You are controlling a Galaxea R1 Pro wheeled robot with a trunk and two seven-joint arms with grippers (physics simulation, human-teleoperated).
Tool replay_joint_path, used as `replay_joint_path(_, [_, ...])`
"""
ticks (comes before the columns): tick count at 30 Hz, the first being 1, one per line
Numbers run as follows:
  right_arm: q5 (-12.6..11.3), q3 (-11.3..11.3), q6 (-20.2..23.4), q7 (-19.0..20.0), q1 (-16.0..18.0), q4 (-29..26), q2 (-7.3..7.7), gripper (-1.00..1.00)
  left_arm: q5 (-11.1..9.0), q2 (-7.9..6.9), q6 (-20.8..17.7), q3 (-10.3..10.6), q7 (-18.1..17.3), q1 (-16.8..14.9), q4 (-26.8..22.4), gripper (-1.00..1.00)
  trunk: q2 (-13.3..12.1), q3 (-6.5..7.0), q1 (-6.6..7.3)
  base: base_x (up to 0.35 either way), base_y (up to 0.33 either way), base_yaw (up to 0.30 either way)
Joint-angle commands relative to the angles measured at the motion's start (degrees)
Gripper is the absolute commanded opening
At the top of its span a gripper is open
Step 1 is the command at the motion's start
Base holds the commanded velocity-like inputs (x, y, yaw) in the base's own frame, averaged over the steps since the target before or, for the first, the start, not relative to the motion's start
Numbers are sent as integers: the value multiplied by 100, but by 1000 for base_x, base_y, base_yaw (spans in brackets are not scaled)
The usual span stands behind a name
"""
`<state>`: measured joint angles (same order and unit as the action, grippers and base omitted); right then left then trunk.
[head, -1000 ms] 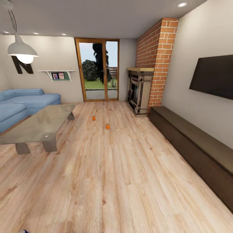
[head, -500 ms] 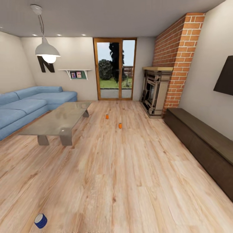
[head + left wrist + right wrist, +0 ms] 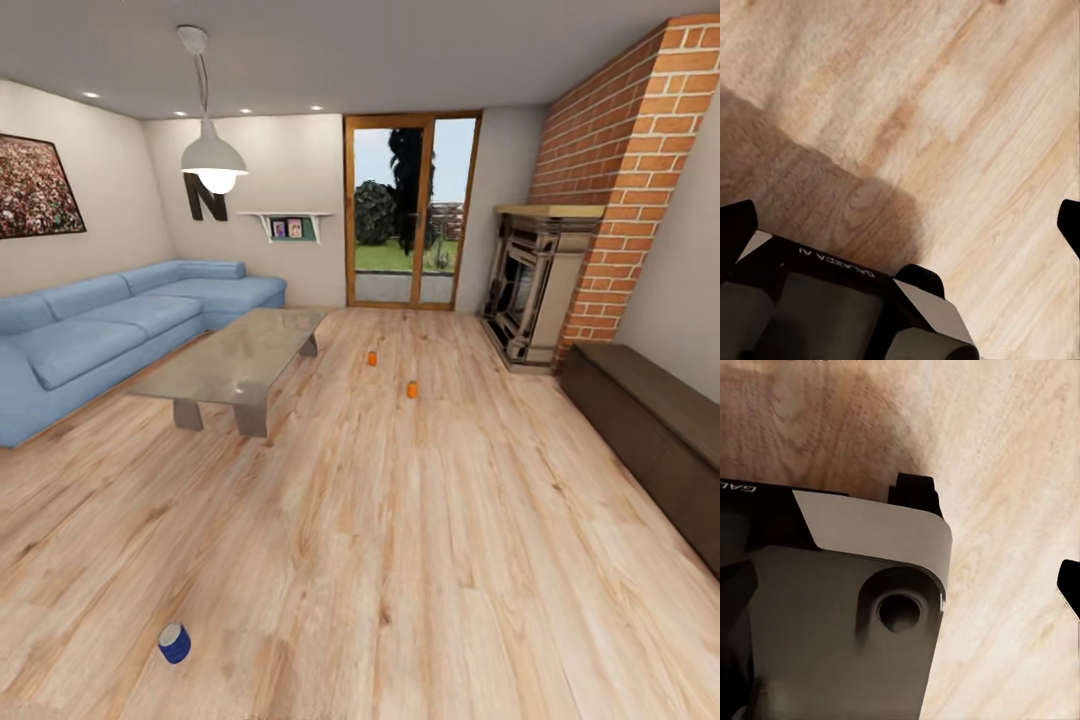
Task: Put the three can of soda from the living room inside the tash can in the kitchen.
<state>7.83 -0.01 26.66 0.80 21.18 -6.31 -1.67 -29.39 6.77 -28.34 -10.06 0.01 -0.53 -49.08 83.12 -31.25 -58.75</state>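
two soda cans [image 3: 371, 358] [image 3: 412, 390] stood on the floor [image 3: 400, 560], far beyond both end effectors; neither can is held.

Head view: high, wide, looking forward and down across the living room. Plank floor [image 3: 400, 560] takes the lower half; sofa [image 3: 110, 335] and table [image 3: 240, 355] at left, glass door [image 3: 410, 210] straight ahead on the far wall, fireplace [image 3: 535, 285] and low cabinet [image 3: 650, 420] at right. Two cans [image 3: 372, 358] [image 3: 412, 390] small, mid-distance, near centre.

Left wrist view: close, aimed steeply down at the floor [image 3: 967, 112]; robot body [image 3: 832, 307] crowds the near edge.

Right wrist view: likewise close and downward, robot body [image 3: 840, 607] across most of it, floor [image 3: 1012, 457] beside.

Shared ground: all three views take in the same plank floor.
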Motion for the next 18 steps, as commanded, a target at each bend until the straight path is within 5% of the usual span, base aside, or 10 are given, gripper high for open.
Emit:
replay_joint_path(1, [1, 0, 1, 0, 0, -1, 0, 100, 4, 39, -11, -2, 8, 0, -81, 100, 0, -3, 0, 0, 0, 298])
replay_joint_path(10, [17, 9, -20, -27, -14, -2, 0, 100, 12, 46, 4, 56, -6, 0, -149, 100, 0, -50, 0, 0, 23, 267])
replay_joint_path(18, [17, 12, -27, -30, -25, -2, 0, 100, 4, 31, 0, 44, -9, 0, -146, 100, 0, -97, 0, 0, 275, 258])
